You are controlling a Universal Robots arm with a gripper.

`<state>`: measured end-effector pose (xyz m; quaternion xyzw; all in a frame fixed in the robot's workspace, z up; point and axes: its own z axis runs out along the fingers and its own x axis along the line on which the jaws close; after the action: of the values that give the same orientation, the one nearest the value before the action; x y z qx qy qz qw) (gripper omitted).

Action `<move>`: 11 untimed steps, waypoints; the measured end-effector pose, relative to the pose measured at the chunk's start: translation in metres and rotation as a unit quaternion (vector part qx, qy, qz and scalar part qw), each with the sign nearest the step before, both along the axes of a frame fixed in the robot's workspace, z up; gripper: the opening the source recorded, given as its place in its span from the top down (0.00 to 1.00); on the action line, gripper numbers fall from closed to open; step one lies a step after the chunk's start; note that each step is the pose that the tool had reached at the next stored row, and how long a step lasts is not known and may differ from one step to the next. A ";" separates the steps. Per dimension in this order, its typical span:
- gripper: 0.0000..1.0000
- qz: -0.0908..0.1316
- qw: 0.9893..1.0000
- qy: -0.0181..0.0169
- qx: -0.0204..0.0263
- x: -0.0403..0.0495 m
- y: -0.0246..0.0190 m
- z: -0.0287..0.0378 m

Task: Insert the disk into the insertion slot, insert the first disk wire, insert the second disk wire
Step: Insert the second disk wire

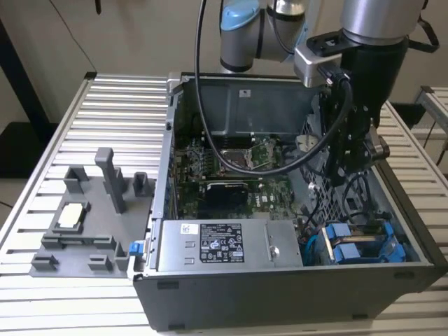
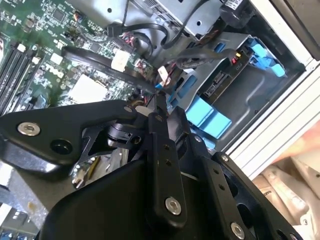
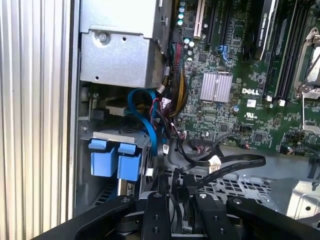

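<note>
Table: a silver metal table point(image 1: 105, 98) with a ribbed, slatted top, the slats running across the exterior view.
On it, toward the exterior view's right: an open grey computer case point(image 1: 280, 301), lying on its side and reaching the near edge.
On it, toward the exterior view's left: a grey fixture plate point(image 1: 77, 238) with upright posts, just beside the case.
</note>
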<state>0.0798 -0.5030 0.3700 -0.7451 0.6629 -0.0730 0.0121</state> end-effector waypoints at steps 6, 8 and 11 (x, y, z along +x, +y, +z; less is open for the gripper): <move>0.74 0.000 1.000 0.000 -0.001 -0.0016 0.0064 0.0000; 0.74 0.000 1.000 -0.001 -0.001 -0.0016 0.0072 0.0000; 0.74 0.000 1.000 -0.001 -0.002 -0.0016 0.0073 -0.0005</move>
<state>0.0782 -0.4958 0.3695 -0.7450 0.6627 -0.0757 0.0113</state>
